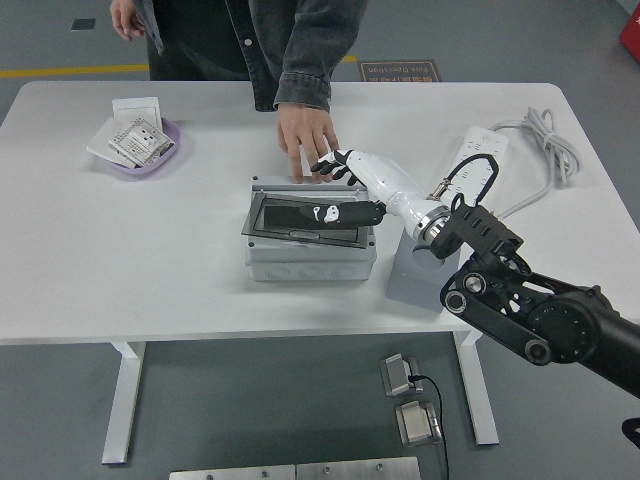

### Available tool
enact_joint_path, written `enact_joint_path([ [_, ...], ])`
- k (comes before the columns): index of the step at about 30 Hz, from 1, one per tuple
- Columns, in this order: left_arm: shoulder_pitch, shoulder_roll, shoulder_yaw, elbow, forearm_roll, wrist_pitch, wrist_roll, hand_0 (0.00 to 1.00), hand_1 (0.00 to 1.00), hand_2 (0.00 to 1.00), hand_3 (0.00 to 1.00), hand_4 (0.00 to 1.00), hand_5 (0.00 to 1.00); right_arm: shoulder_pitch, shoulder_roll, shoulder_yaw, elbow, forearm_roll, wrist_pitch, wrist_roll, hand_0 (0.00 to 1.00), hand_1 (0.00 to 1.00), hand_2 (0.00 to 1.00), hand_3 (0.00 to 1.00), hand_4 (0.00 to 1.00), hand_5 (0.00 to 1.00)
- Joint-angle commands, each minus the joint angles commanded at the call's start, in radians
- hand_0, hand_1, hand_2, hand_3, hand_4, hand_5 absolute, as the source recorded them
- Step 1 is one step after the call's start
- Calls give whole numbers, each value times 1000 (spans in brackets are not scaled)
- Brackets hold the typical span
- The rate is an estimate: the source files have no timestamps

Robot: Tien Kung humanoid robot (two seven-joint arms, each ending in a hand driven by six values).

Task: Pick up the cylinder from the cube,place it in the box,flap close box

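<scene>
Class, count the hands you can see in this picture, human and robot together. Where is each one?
3. The robot's right hand over the box; one person's hand behind the box; the same person's other hand at the top left. Others may be hidden.

A shallow purple plastic dish (pixel 160 160) holding white paper packets (pixel 136 140) sits at ten o'clock on the white tabletop (pixel 150 260). A white power strip (pixel 480 170) with its coiled white cable (pixel 548 140) lies at two o'clock.

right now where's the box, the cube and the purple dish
box (pixel 310 262), head view, front wall
cube (pixel 418 283), head view, its front face
purple dish (pixel 152 160), head view, near rim
</scene>
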Motion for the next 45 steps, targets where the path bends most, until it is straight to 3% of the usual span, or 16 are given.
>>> enact_joint_path([
  [8, 1, -1, -3, 0, -2, 1, 1, 637, 659, 551, 616, 662, 349, -117, -8, 180, 58, -143, 14, -49, 542, 641, 717, 704, 893, 545],
  [13, 4, 1, -6, 0, -1, 1, 3, 637, 659, 551, 616, 662, 348, -208, -6, 313, 90, -200, -9, -49, 540, 637, 713, 704, 891, 545],
  [26, 3, 7, -5, 0, -3, 0, 2, 637, 660, 551, 616, 662, 348, -474, 13, 661, 201, -24, -67, 49, 463, 587, 686, 694, 900, 595],
  [32, 1, 9, -2, 0, -7, -1, 1, 637, 659, 551, 616, 662, 349, -614, 27, 795, 221, 73, -80, 172, 429, 562, 652, 681, 902, 628],
  [33, 0, 9, -1, 0, -9, -1, 0, 637, 659, 551, 616, 662, 350, -633, 29, 809, 221, 79, -81, 188, 361, 517, 638, 676, 905, 599],
  [38, -2, 8, 10, 0, -24, 1, -4, 637, 659, 551, 616, 662, 350, -714, 27, 852, 224, 29, -61, 216, 361, 517, 638, 676, 905, 599],
  [39, -2, 8, 12, 0, -27, 1, -5, 637, 659, 552, 616, 662, 350, -723, 24, 855, 225, 9, -57, 211, 504, 641, 748, 781, 908, 524],
  [44, -1, 3, 14, 0, -30, 1, -5, 637, 659, 552, 616, 662, 350, -740, 15, 857, 230, -109, -43, 154, 504, 641, 748, 781, 908, 524],
  [45, -2, 3, 13, 0, -30, 1, -5, 637, 658, 552, 616, 662, 350, -740, 14, 853, 229, -130, -43, 146, 870, 884, 982, 998, 948, 327],
])
